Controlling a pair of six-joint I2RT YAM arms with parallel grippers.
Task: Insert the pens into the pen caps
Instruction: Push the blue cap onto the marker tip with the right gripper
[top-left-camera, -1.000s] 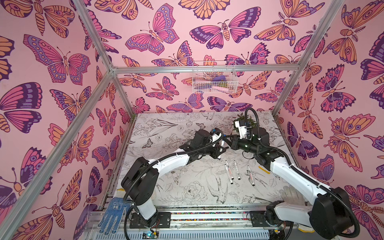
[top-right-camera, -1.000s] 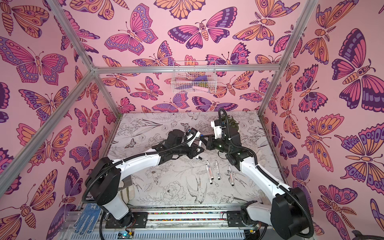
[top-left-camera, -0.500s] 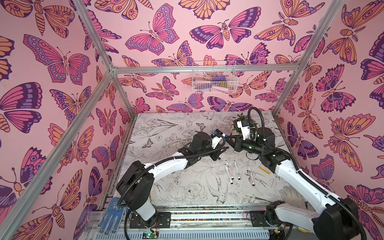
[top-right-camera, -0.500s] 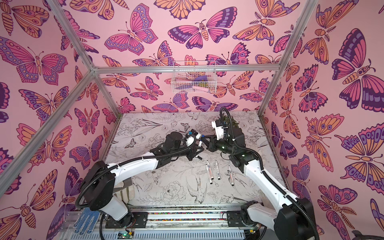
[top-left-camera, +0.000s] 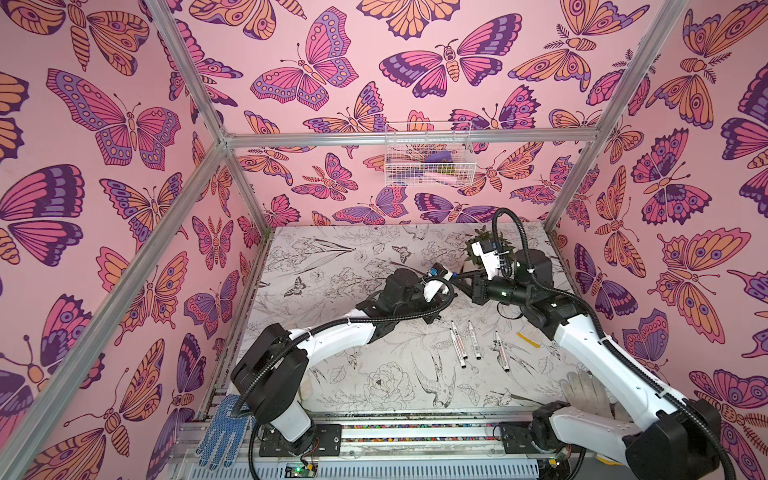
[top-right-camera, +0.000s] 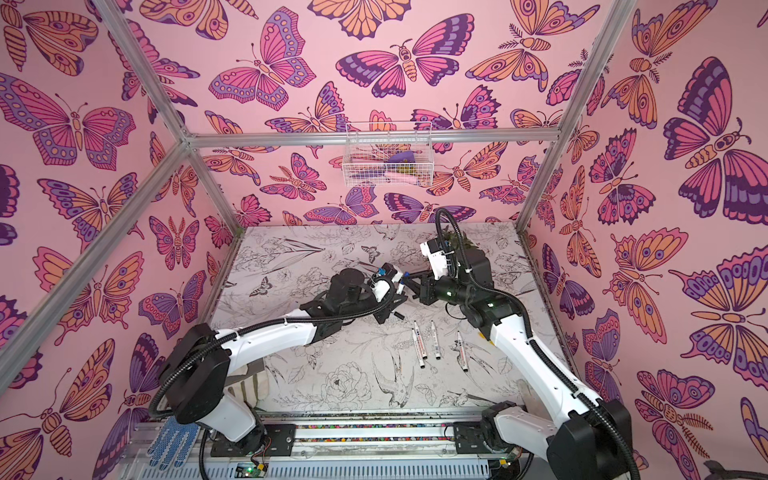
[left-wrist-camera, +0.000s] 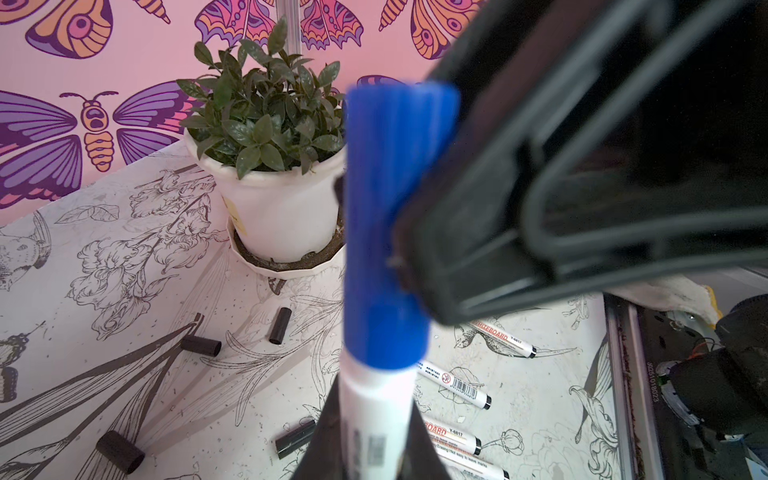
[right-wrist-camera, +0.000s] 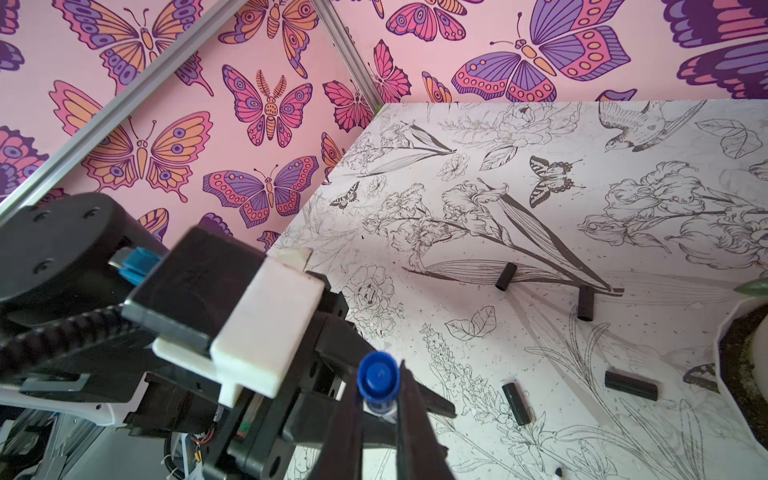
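My left gripper is shut on a white pen that stands up between its fingers. A blue pen cap sits over that pen's tip. My right gripper is shut on the blue cap, and its black finger presses the cap's side. In both top views the two grippers meet above mid-table, left and right. Four uncapped pens lie on the table. Black caps lie loose nearby.
A potted plant in a white pot stands at the back right, close behind the grippers. A wire basket hangs on the back wall. A blue glove lies at the front left and a white glove at the front right.
The joined grippers have drifted slightly to the right and nearer. The left arm's elbow has dropped. Both grips are unchanged.
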